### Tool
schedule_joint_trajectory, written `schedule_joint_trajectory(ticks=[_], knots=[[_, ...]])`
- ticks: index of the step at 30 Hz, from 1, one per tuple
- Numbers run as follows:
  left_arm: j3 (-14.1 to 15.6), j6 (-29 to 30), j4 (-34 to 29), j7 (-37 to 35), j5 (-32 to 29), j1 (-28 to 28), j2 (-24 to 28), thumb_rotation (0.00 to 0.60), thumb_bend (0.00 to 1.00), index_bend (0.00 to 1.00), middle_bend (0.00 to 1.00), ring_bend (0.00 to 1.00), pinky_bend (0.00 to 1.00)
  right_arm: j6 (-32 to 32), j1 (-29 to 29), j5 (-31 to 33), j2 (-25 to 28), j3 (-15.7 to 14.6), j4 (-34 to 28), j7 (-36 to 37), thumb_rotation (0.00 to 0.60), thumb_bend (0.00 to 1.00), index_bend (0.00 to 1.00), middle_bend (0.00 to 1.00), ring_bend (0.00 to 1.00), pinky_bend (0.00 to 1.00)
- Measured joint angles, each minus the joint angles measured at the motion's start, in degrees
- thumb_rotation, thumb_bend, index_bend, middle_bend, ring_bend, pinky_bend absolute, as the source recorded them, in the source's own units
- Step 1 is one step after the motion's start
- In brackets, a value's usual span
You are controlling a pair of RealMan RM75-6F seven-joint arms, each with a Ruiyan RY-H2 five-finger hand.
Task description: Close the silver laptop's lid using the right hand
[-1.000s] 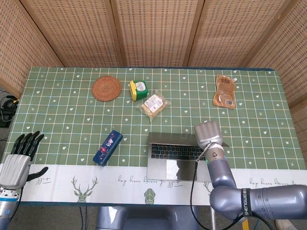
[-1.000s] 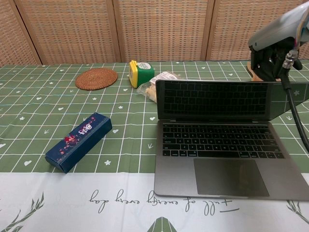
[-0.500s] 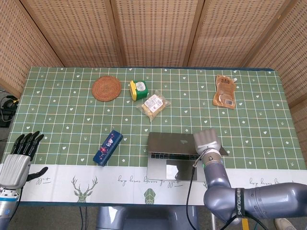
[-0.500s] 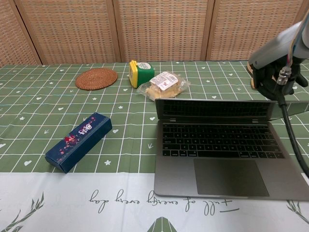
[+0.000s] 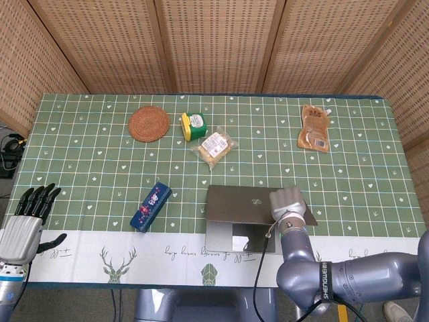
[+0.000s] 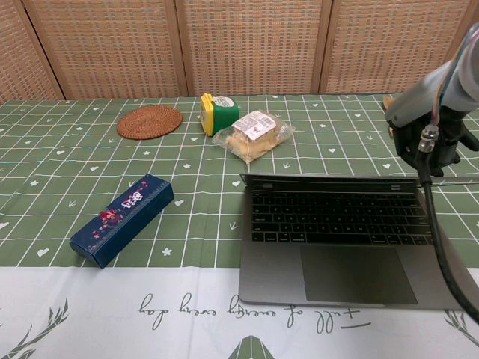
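The silver laptop (image 5: 240, 205) lies near the table's front edge, right of centre. Its lid is tilted far down over the keyboard (image 6: 337, 217), and in the chest view the lid shows almost edge-on. My right hand (image 5: 288, 203) presses on the back of the lid at its right end. In the chest view its dark fingers (image 6: 425, 142) hang just behind the lid's top right corner and hold nothing. My left hand (image 5: 28, 216) rests at the table's front left corner, fingers stretched out and empty, far from the laptop.
A blue box (image 5: 151, 206) lies left of the laptop. Further back are a woven coaster (image 5: 149, 123), a yellow-green container (image 5: 194, 125) and a wrapped bread pack (image 5: 214, 145). A brown pouch (image 5: 314, 127) lies at the back right.
The lid has swung from nearly upright down to about half closed. My right hand has followed it toward the front edge and lower. The left hand has stayed still.
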Motion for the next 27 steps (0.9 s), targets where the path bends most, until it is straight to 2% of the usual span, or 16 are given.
schedule_joint_trajectory(ticks=[27], knots=[[-0.2, 0.6, -0.2, -0.1, 0.0, 0.2, 0.3, 0.6, 0.13, 0.0, 0.0, 0.0, 0.0, -1.3, -1.7, -0.4, -5.4, -2.2, 4.0, -1.4, 0.6, 1.0, 0.7, 0.57, 0.5, 0.55]])
